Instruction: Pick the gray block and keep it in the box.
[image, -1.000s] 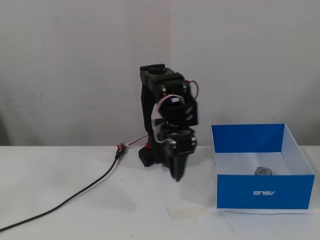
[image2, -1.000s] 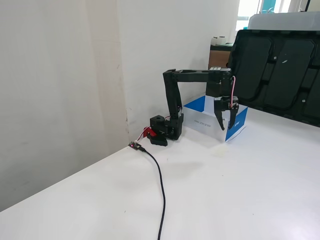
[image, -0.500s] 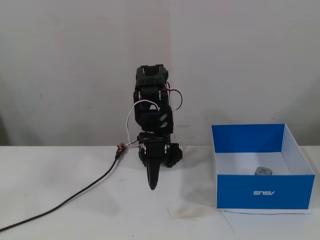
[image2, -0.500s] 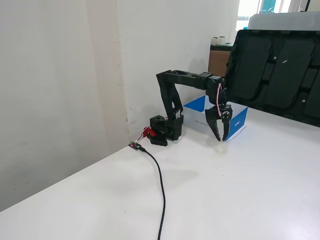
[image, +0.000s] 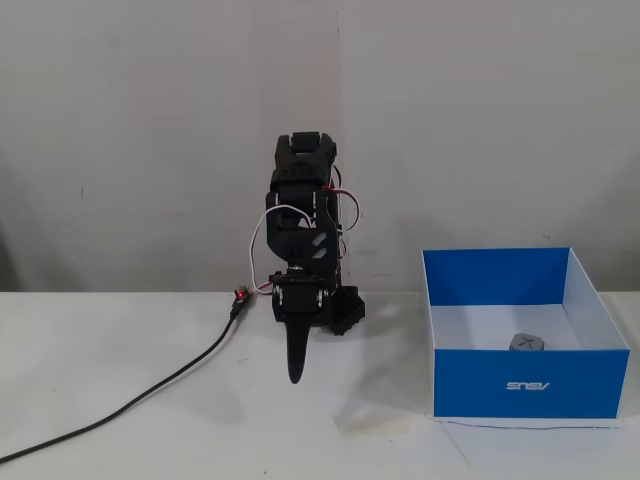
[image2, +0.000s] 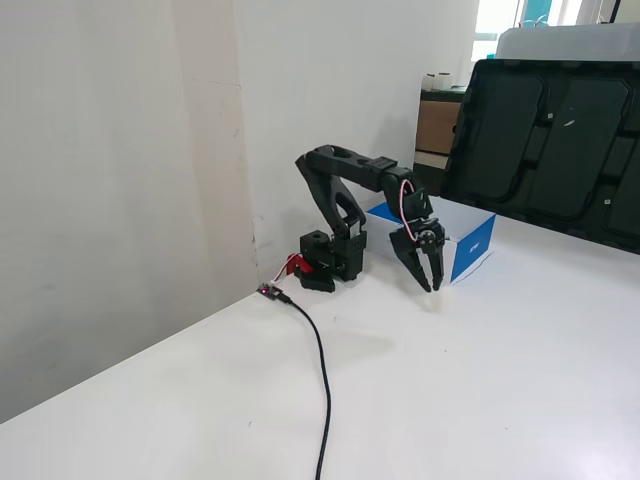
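The gray block (image: 527, 342) lies inside the box (image: 525, 385), on its white floor near the front wall. The box is blue outside with a white logo, and stands on the table at the right in one fixed view. In the other fixed view the box (image2: 472, 246) sits behind the arm, and the block is hidden there. My black gripper (image: 296, 374) hangs point-down above the table, left of the box and well apart from it. Its jaws are together and hold nothing; it also shows in the other fixed view (image2: 431, 286).
A black cable (image: 150, 395) runs from a small connector (image: 239, 298) at the arm's base across the table to the left. A wall stands close behind the arm. A large black tray (image2: 550, 140) leans at the table's far side.
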